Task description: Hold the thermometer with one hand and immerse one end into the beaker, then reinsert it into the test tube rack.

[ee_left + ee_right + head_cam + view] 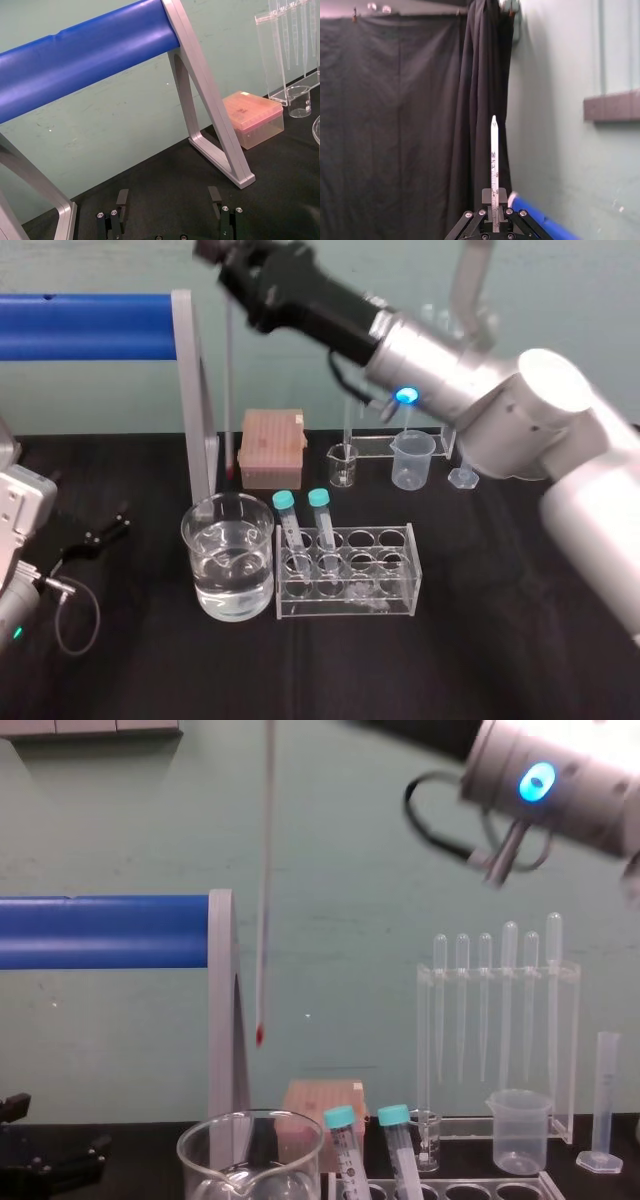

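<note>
Pinching the thermometer (229, 390) above the 12 o'clock rim of the beaker (192, 540), your right gripper (222, 265) seemingly had dip and test tube rack (400, 580) return ahead; left gripper (168, 195) sat open at 9 o'clock.

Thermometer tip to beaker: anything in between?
Nothing: in the chest view the thermometer, held by the right gripper, hangs above the beaker with bare air between. Left gripper idles open, far left.
</note>
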